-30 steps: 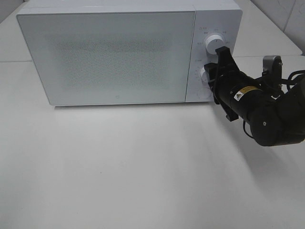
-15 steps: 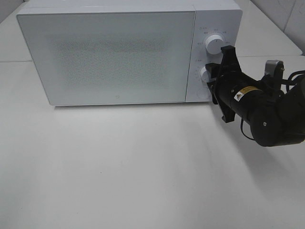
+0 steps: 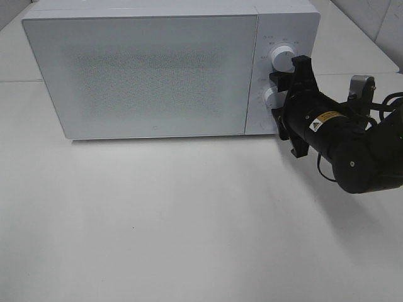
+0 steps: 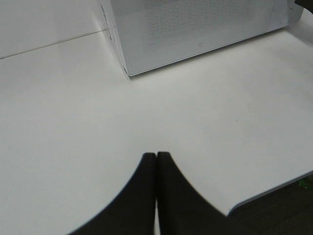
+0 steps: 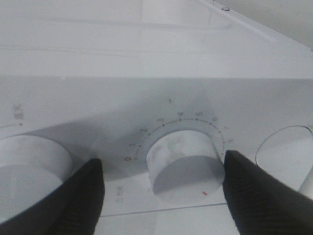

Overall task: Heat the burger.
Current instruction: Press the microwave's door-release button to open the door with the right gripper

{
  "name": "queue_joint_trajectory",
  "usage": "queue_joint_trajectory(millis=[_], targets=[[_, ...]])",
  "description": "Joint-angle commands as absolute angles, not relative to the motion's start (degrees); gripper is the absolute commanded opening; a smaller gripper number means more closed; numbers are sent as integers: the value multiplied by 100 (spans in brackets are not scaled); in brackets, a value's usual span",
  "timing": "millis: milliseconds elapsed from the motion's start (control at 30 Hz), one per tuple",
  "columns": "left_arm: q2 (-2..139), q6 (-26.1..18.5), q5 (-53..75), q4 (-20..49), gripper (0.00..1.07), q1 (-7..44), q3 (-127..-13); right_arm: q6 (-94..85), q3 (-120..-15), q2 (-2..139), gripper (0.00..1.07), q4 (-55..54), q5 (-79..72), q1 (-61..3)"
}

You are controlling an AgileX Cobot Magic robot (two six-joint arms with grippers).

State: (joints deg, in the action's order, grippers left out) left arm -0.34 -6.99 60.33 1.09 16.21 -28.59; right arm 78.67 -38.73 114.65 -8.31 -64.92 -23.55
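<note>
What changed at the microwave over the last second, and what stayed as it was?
The right gripper twisted slightly on the lower dial, then spread its jaws and let it go. The microwave, its closed door, the upper dial and the shut left gripper stayed put.

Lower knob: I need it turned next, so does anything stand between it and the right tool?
Nothing visible does: the right tool stands open with a finger on either side of the lower knob.

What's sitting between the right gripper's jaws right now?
The numbered lower knob of the microwave, seen in the right wrist view. The right gripper straddles it with jaws open, a gap on one side.
</note>
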Motion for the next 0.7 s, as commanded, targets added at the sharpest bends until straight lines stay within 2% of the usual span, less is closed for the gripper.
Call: queue_joint_trajectory(millis=[33,367,533,667,700], targets=[[-143,-665,5959,109,0,1616,-2848,7924,-4079,11161,68,-670,-7151,-2269],[-143,-665,5959,109,0,1616,-2848,7786,-3587,10846,67,-160,-7019,-2269],[-143,-665,5959,109,0,1616,-2848,6904,-3375,10594,66,401,-7013,-2269],[-143,-665,5959,109,0,1616,-2848,5048,-3323,10233,66,951,-6807,-2269],[-143,-665,5959,109,0,1616,-2848,5048,-3323,10233,66,951,-6807,-2269]])
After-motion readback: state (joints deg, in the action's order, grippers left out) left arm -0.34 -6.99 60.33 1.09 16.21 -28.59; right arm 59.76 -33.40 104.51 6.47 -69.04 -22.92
